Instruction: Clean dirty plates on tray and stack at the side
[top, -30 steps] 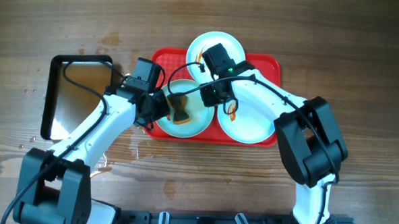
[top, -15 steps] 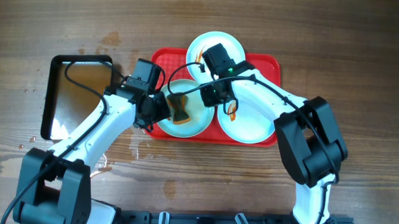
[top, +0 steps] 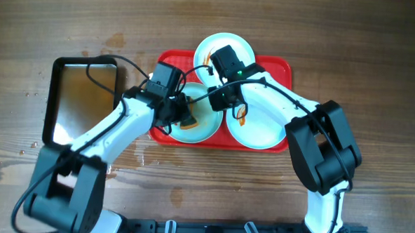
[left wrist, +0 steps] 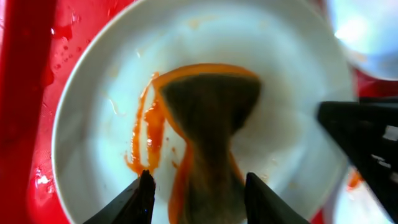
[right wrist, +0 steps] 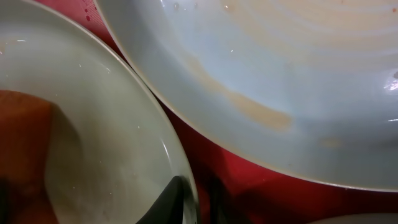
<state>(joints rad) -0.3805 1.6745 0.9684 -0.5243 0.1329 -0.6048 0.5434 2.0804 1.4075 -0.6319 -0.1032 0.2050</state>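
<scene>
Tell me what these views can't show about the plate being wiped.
Overhead: left gripper and sponge cover the middle of the front-left plate.
Left wrist: sponge's near end cut by the bottom edge.
Right wrist: right gripper blurred and cropped; its hold on the rim unclear.

a black-rimmed metal pan (top: pixel 71 100) lies at the left of the wooden table (top: pixel 351 38); a brown sponge (left wrist: pixel 211 124) is smeared orange.

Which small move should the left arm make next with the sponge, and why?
Probably lower the open fingers around the sponge and close on it: the left gripper is not yet gripping the sponge on the plate, and the orange sauce streaks beside it are not yet wiped.
</scene>
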